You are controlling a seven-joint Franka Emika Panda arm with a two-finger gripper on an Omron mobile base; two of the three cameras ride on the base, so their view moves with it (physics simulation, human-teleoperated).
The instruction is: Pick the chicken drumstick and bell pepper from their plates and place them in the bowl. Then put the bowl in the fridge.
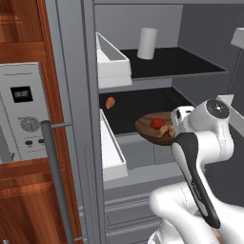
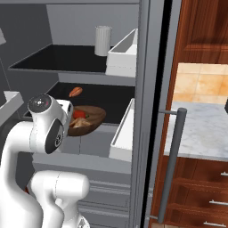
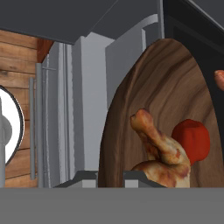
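Nearest you: chicken drumstick (image 3: pixel 161 151) & bell pepper (image 3: pixel 192 141) sit loose in the bowl (image 3: pixel 166 83); gripper (image 3: pixel 98 177) is clamped narrow on its near rim, at the fridge (image 1: pixel 157 66) mid shelf. Wood's stiff, likely light, but contents roll, so keep it level.

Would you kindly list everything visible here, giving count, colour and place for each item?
bowl: one, dark brown wood, at the front edge of the fridge's middle shelf
chicken drumstick: one, golden-brown, in the bowl
bell pepper: one, red, in the bowl beside the drumstick
food piece: one, orange-pink, on the middle shelf behind the bowl
cup: one, white, on the upper shelf
fridge: one, grey, open
door bins: four, white
gripper: one, dark tips, shut on the bowl's rim
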